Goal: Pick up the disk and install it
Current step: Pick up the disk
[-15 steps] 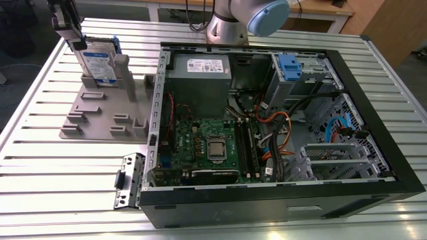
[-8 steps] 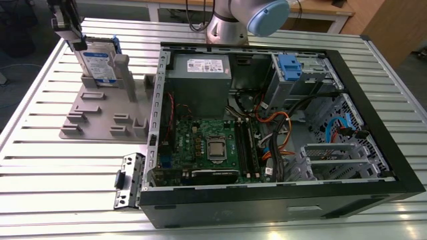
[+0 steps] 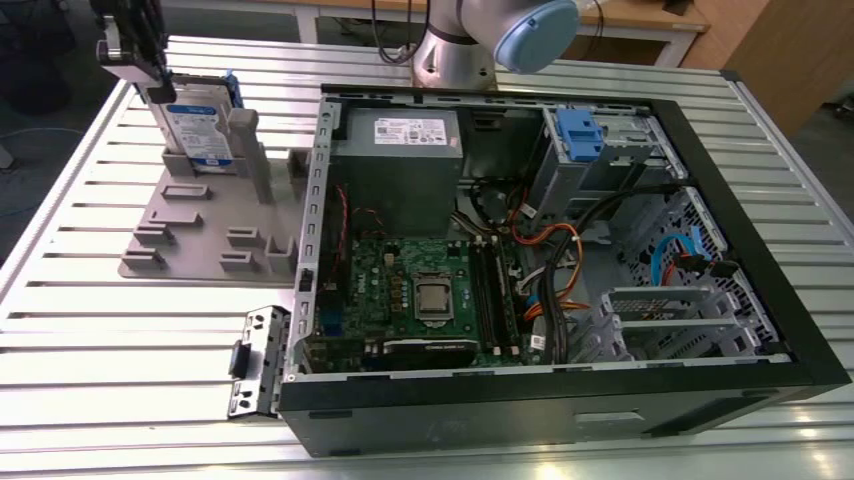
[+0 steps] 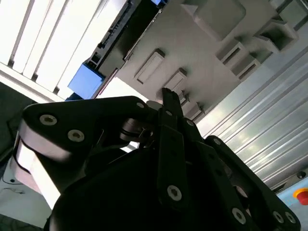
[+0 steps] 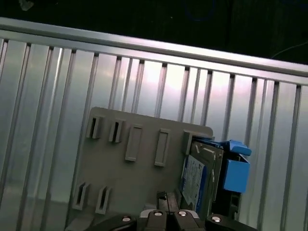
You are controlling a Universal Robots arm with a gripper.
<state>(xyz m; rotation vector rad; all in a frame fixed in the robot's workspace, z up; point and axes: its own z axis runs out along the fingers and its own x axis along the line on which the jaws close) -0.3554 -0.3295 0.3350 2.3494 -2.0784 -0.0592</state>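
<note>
The disk (image 3: 198, 120) stands on edge in a slot at the far end of a grey holder plate (image 3: 187, 235), at the exterior view's upper left. It is silver with a white-and-blue label and blue side rails. My gripper (image 3: 150, 85) hangs right over its top edge, close to it or touching it. In the first wrist view the disk (image 5: 196, 180) stands just beside the gripper (image 5: 163, 198), with its blue rail alongside. In the second wrist view the gripper (image 4: 166, 96) points at the holder plate (image 4: 192, 43), the disk's blue rail (image 4: 86, 79) next to it.
An open computer case (image 3: 747, 300) lies on the slatted metal table (image 3: 120, 340), at the exterior view's right of the holder. Inside are a grey box with a white sticker (image 3: 398, 160), a motherboard (image 3: 414, 290) and a metal cage with a blue tab (image 3: 583, 130). A small bracket (image 3: 258, 360) lies beside the case.
</note>
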